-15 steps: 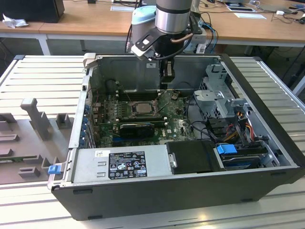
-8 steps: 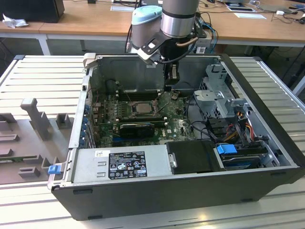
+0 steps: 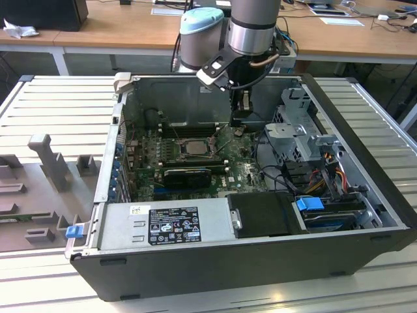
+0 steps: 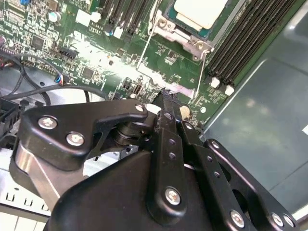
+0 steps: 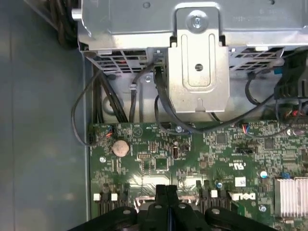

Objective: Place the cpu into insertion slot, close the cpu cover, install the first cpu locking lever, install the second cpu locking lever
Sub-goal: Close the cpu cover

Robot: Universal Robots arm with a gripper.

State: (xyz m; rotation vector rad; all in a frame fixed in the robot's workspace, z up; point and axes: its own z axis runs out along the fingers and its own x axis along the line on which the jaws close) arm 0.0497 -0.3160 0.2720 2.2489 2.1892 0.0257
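The cpu [image 4: 199, 10] lies pale and flat in the insertion slot [image 3: 193, 147] on the green board, and the silver cpu cover [image 4: 168, 30] frames it. Two thin wire locking levers [image 4: 144, 45] run from the socket's corners to a silver end piece [image 4: 180, 88]. My gripper [image 4: 166, 94] is shut, its black fingers pressed together, with the tips right at that end piece and nothing seen between them. In the exterior view the gripper [image 3: 239, 127] hangs inside the case just to the exterior view's right of the socket. The first wrist view shows the gripper [image 5: 168, 190] low over the board.
Black memory slots [image 4: 245, 41] flank the socket. A black card [image 3: 189, 175] and the grey power supply [image 3: 166, 225] lie nearer the case front. A metal drive bracket [image 5: 199, 62], loose black cables [image 5: 161, 103], a coin battery [image 5: 120, 147] and a heatsink [image 5: 292, 195] crowd the board's right side in the exterior view.
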